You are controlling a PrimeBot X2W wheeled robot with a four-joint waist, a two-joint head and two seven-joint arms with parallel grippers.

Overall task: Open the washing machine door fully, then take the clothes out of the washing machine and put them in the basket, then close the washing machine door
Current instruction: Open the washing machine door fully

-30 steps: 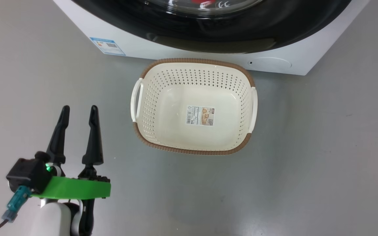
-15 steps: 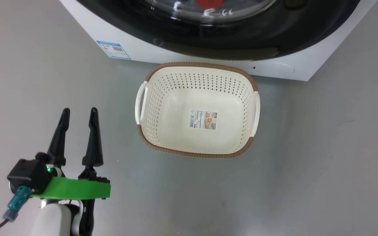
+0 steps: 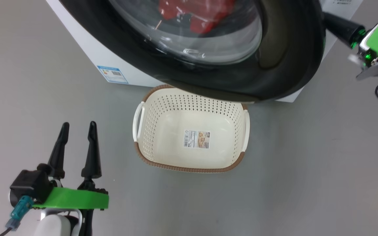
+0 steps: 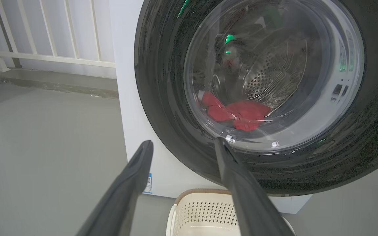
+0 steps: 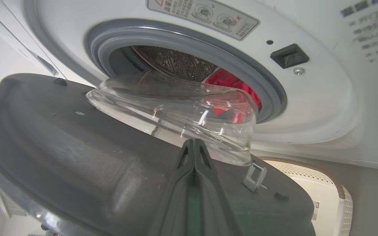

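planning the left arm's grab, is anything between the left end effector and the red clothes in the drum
Yes. The washing machine door, only partly open, stands between the left end effector and the clothes, which show through it. In the head view the door's lower edge also overhangs the far rim of the basket.

The grey floor [image 3: 307,180] carries the cream basket [image 3: 189,169], standing just before the white washing machine [image 3: 90,46].

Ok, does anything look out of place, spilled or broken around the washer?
Nothing spilled or broken. The basket stands upright and empty, and the clothes lie inside the washing machine. One thing to note: the half-open washing machine door hangs over the basket's far rim in the head view.
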